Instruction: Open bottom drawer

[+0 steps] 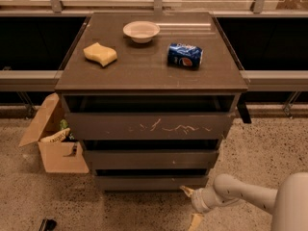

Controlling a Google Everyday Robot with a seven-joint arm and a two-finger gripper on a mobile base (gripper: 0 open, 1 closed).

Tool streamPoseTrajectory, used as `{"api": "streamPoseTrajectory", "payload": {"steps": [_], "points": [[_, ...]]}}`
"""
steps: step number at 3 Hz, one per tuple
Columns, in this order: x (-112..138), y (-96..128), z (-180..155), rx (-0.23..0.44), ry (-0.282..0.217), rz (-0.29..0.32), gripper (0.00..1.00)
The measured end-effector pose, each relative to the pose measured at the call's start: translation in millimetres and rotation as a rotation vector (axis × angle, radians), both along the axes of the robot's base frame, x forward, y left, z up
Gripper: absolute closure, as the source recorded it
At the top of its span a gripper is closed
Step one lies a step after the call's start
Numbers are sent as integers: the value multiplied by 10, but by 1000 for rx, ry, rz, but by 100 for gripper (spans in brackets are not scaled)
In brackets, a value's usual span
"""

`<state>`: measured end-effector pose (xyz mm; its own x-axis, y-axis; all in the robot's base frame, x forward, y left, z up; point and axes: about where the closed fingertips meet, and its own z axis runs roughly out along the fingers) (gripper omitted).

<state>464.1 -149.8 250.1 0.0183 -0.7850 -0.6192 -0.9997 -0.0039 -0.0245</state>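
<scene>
On the cabinet top [144, 76]: bowl [141, 31] at the back, mid; sponge [100, 54] front-left of it & Pepsi can [185, 55] front-right. Under the top, 3 drawers stacked: top drawer [149, 125], middle drawer [151, 159], bottom drawer [151, 182] lowest, by the floor. Cardboard box [60, 155] on the floor just left of the cabinet; gripper [190, 206] low at front-right, just beside the bottom drawer's right corner.

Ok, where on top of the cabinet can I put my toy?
The front strip of the cabinet top, below the sponge and Pepsi can, is bare. So is the gap between them. The back middle is taken by the bowl. The gripper is down by the bottom drawer's right corner.
</scene>
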Motion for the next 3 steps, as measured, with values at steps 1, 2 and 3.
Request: {"api": "streamPoseTrajectory", "payload": {"steps": [1, 2, 3], "points": [[108, 1, -250, -15, -20, 4, 0], [510, -135, -460, -46, -71, -10, 0], [510, -135, -459, -46, -71, -10, 0]]}}
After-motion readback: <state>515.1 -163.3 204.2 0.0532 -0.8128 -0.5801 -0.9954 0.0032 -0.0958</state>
